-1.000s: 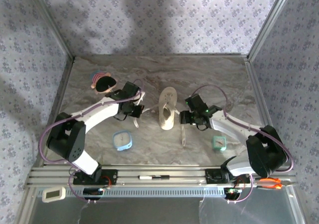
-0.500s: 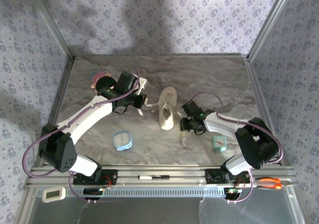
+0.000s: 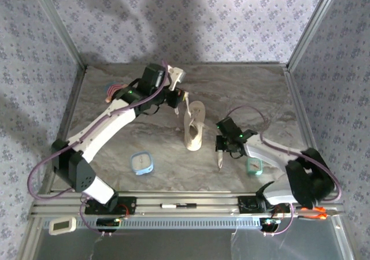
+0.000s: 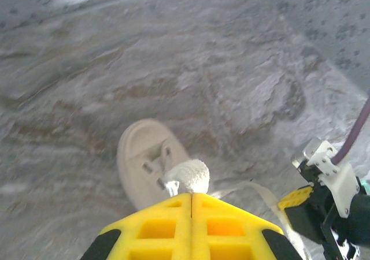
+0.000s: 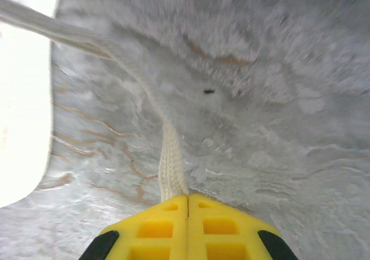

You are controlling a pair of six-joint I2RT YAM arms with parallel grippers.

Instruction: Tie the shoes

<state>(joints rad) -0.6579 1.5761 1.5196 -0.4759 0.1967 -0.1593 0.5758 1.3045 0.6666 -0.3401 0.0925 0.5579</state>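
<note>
**Shoe (image 3: 193, 127) held by its laces on both sides**

The left gripper (image 4: 191, 197) is closed completely, its yellow fingers (image 4: 156, 228) pressed flat together, and a bunched pale lace end (image 4: 186, 176) is pinched at their tips. The right gripper (image 5: 188, 199) is closed just as tightly on the other lace (image 5: 169, 167), which is drawn in a line across the table toward the shoe.

From above, the left gripper is seen just beyond the shoe's far end, and the right gripper is seen just to the shoe's right. The shoe is small, low-cut and cream-beige, with flat pale laces and a light sole. It is laid lengthwise, near to far, at about the middle of the table (image 3: 254, 92).

The tabletop is patterned like grey-brown marble. It is enclosed by walls (image 3: 231, 17) papered in a small floral print and by metal frame posts.

One shoe is counted, and two arms. Two small blue square objects are counted, one (image 3: 141, 163) at near left and one (image 3: 254, 166) at near right. One dark round pink-trimmed object (image 3: 118, 89) lies at far left, partly hidden by the left arm.
</note>
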